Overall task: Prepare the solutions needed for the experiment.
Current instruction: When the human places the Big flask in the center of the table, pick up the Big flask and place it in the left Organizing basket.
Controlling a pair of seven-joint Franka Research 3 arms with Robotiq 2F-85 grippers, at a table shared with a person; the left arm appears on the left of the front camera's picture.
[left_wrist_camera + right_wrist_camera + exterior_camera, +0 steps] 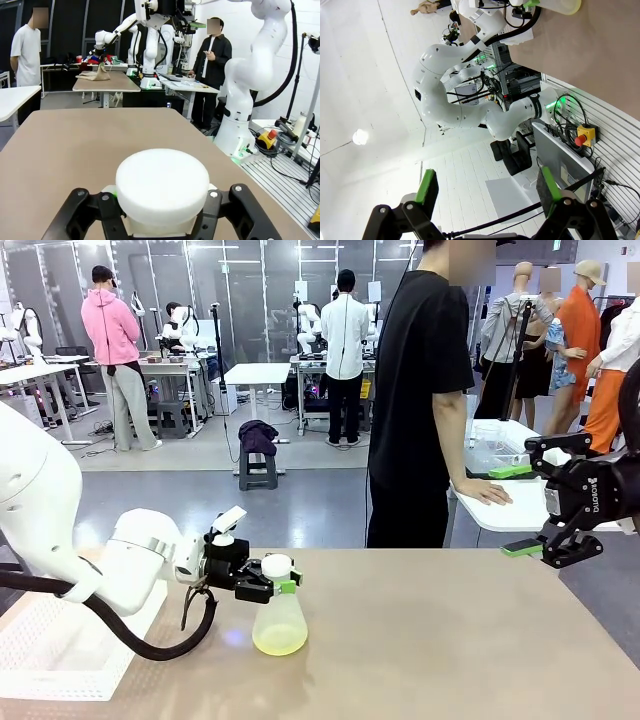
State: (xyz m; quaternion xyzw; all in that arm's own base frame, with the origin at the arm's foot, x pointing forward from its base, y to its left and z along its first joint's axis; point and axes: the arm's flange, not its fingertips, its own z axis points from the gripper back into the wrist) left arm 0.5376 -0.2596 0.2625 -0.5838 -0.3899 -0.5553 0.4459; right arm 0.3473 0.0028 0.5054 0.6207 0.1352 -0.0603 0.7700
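Note:
A frosted conical flask [281, 617] stands on the tan table [450, 640], left of centre, with a round white cap [277, 565] on top. The solutions [280, 642] show as a shallow pale yellow-green layer in its bottom. My left gripper [270, 581] comes in level from the left and is shut on the flask's neck just under the cap. In the left wrist view the cap [162, 186] sits between the black fingers [75, 212]. My right gripper [516, 510] hangs open above the table's right edge, nothing between its green pads [427, 186]. The flask [560, 6] shows far off there.
A person in black stands at the far side, one hand [490, 490] resting on a white side table [500, 512] that holds clear containers [490, 445]. A white perforated basket stands at the table's near left. The table's middle and right are bare.

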